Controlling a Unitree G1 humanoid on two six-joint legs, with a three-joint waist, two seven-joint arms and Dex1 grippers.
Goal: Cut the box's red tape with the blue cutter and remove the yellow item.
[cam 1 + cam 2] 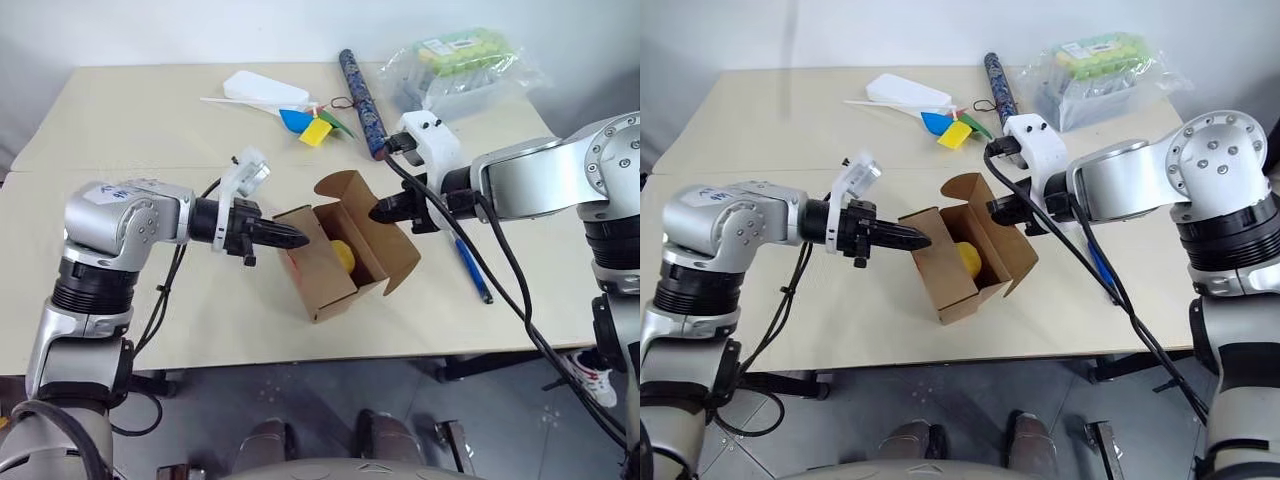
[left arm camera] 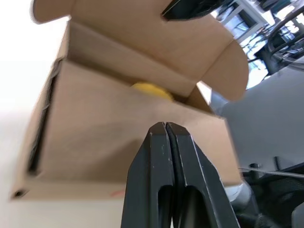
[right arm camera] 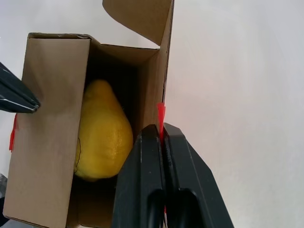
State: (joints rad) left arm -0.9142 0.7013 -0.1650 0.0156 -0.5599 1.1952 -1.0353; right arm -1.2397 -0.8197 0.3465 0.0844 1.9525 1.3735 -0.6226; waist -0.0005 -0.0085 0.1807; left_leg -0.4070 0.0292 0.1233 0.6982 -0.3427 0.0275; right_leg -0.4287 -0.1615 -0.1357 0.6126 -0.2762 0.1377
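Standing open near the front edge of the beige tabletop point(image 1: 120, 130): small brown corrugated cardboard box point(image 1: 322, 268), soft yellow rounded lump point(image 3: 102, 130) inside. Pinching its raised lid flap by the strip of red tape point(image 3: 161, 118): right gripper point(image 1: 378, 212). Clenched empty, tips just above the box's left top panel: left gripper point(image 1: 300, 240). Lying on the table beside the right arm: slim blue cutter point(image 1: 472, 268).

Bright, even light; soft shadows on the table point(image 1: 150, 130). Left wrist view blurred, with the box point(image 2: 118, 118) smeared.
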